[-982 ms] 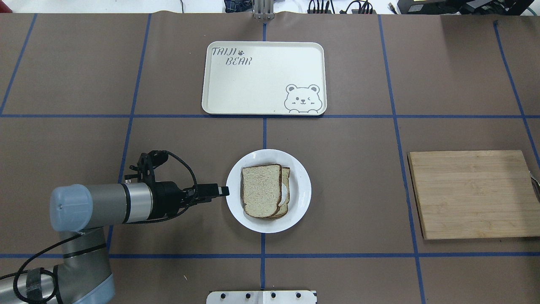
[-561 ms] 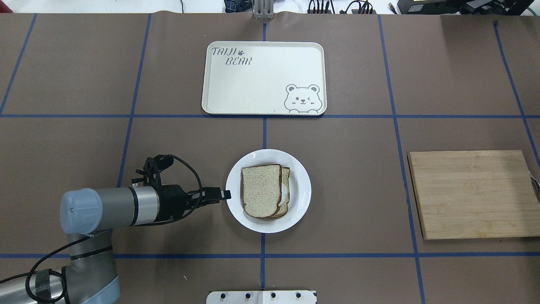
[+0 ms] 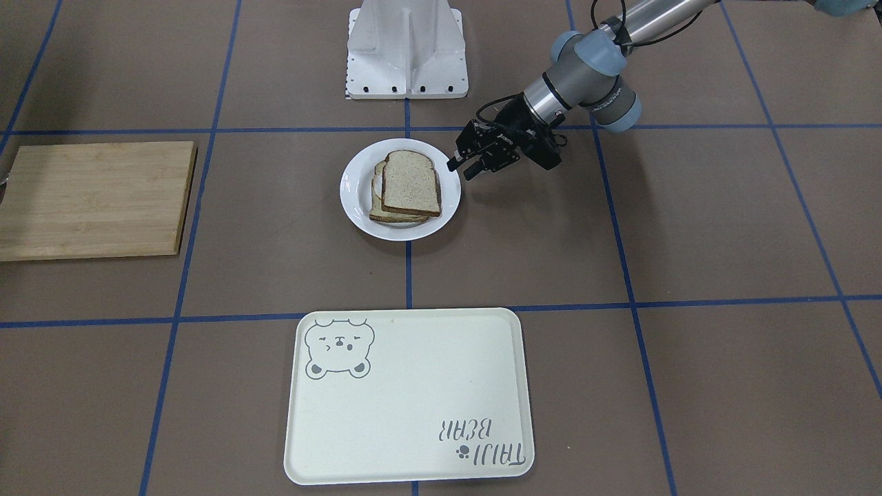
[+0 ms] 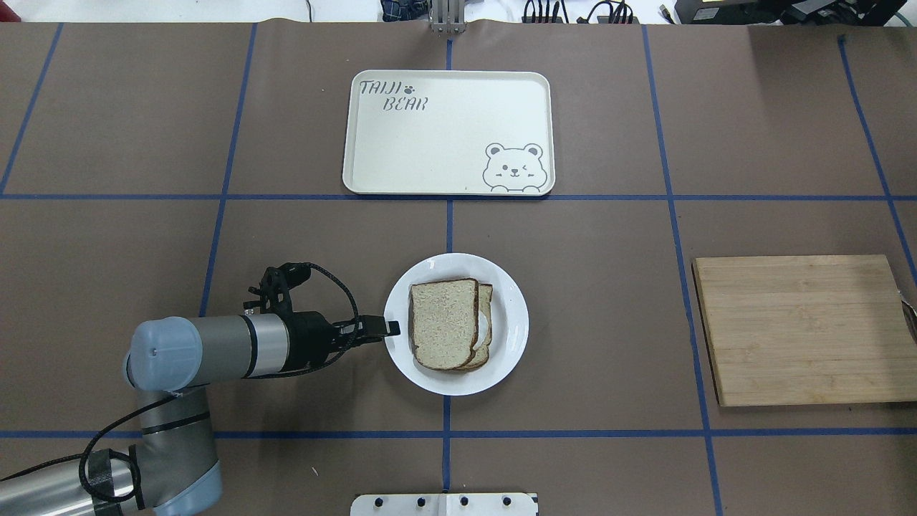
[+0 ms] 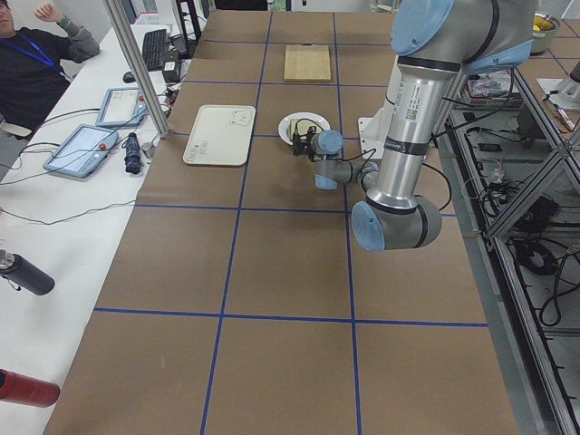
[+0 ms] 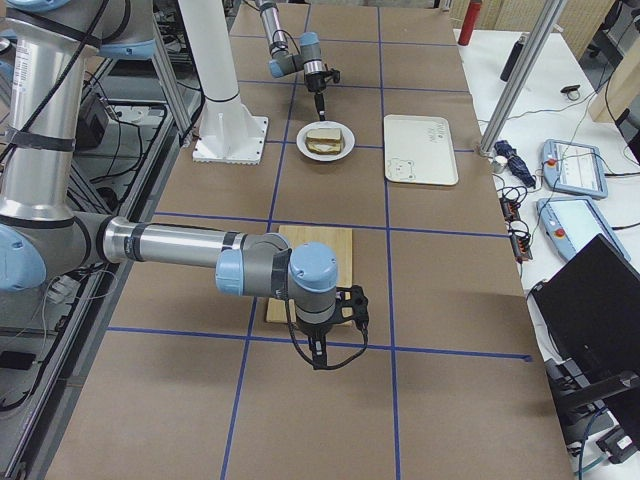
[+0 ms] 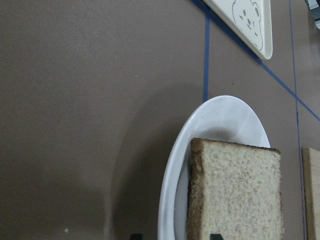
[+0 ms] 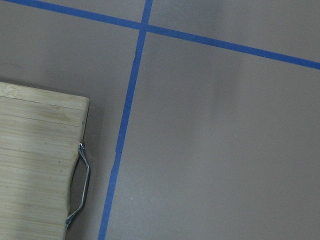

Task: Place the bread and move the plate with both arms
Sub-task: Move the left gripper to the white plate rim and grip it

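Note:
The white plate [image 4: 513, 322] sits at the table's middle and holds the plain bread [image 4: 444, 324], which lies on top of a second slice with egg white showing at its right edge. My left gripper [image 4: 392, 328] is open and low at the plate's left rim. In the front view the left gripper [image 3: 463, 168] has its fingers spread beside the plate [image 3: 355, 191] and the bread [image 3: 411, 183]. The left wrist view shows the plate's rim [image 7: 220, 114] and the bread [image 7: 235, 195] between the fingertips. My right gripper [image 6: 326, 358] shows only in the right side view, next to the cutting board; I cannot tell its state.
A cream bear tray [image 4: 430, 143] lies beyond the plate. A wooden cutting board [image 4: 802, 330] with a metal handle [image 8: 82, 185] lies to the right. The white robot base [image 3: 406, 55] stands behind the plate in the front view.
My left arm has moved right, bringing the gripper from just short of the plate's left rim to over it. Plate and bread have not moved.

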{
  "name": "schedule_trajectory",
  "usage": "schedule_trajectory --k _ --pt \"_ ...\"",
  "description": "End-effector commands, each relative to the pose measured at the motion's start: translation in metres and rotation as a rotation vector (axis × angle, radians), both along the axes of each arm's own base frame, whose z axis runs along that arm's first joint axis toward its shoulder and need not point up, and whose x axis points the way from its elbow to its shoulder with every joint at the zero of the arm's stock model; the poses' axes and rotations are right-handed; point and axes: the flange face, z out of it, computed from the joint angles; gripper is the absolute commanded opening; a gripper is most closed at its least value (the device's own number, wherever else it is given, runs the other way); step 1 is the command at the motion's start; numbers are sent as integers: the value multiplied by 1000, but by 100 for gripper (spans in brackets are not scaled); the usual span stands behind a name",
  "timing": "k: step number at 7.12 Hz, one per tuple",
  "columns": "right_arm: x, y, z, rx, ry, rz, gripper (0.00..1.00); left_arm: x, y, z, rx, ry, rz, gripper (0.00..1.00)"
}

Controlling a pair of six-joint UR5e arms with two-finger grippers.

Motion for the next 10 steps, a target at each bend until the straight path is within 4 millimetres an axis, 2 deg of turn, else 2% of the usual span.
schedule_trajectory --k 1,3,6,7,9,10 --pt "0 0 0 0 0 0 100 5 -1 -3 1 2 1 47" --pt "0 0 0 0 2 -2 100 10 -3 -6 0 5 2 44" --pt "0 1 2 -3 3 0 100 19 -6 6 15 45 2 43" --pt "0 1 2 -3 3 -2 100 22 -3 -2 -7 65 9 35" --pt "0 1 2 -3 5 -2 100 30 4 -9 -37 85 23 3" --pt "0 1 2 -3 5 -2 100 29 4 -11 -37 88 23 0"
